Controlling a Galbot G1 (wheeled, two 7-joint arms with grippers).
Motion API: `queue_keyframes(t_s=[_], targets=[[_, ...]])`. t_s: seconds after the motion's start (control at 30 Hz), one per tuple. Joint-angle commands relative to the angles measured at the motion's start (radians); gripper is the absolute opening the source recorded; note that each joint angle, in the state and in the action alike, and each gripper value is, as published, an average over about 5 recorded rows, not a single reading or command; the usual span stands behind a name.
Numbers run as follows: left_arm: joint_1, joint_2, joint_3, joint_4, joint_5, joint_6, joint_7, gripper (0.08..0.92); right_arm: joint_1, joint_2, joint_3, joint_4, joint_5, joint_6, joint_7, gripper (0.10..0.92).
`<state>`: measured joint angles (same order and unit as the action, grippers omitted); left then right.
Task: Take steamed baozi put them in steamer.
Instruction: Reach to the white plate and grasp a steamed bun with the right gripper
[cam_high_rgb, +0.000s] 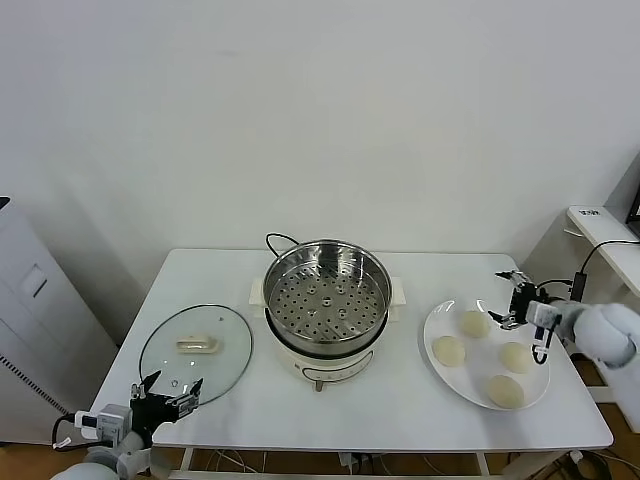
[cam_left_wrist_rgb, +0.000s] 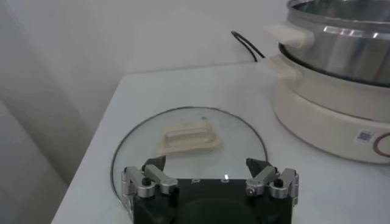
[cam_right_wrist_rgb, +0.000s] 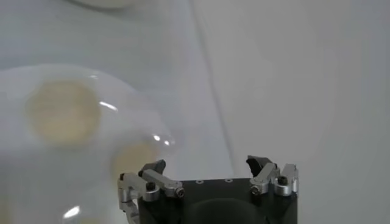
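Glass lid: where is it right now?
Head view: the glass lid lies flat on the table's left side, beside the steamer, just ahead of the open left tool.

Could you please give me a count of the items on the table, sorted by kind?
Baozi: 4
Plate: 1
Steamer: 1
Glass lid: 1
Total: 7

steamer (cam_left_wrist_rgb: 341, 55) cut off by frame edge, plate (cam_right_wrist_rgb: 36, 182) blurred in right wrist view

Four cream baozi (cam_high_rgb: 474, 323) on plate, empty steel steamer (cam_high_rgb: 326, 296) centre
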<state>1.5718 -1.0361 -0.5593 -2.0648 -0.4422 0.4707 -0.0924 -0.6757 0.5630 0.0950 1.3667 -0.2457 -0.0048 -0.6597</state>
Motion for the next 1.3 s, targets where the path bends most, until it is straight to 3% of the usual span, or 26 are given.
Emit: queue_keyframes(t_s=[0.03, 0.37, 0.97, 1.1, 1.3], targets=[[-0.005, -0.005, -0.001, 0.008, 0.003, 0.002, 0.009, 0.823, 0.528, -0.039, -0.557, -0.260, 0.071, 0.086, -0.283, 0.823], [-0.009, -0.017, -0.002, 0.010, 0.012, -0.002, 0.022, 0.823, 0.684, 0.064, -0.747, -0.433, 0.074, 0.143, -0.392, 0.823], [-0.011, -0.002, -0.004, 0.008, 0.024, 0.001, 0.025, 0.823, 0.572, 0.235, -0.643, -0.582, -0.035, 0.211, -0.346, 0.821], [-0.010, 0.000, -0.002, 0.004, 0.026, 0.002, 0.026, 0.823, 0.567, 0.255, -0.626, -0.606, -0.065, 0.210, -0.349, 0.783], [-0.012, 0.000, 0.000, -0.004, 0.027, 0.004, 0.026, 0.823, 0.572, 0.277, -0.596, -0.639, -0.084, 0.207, -0.351, 0.661]])
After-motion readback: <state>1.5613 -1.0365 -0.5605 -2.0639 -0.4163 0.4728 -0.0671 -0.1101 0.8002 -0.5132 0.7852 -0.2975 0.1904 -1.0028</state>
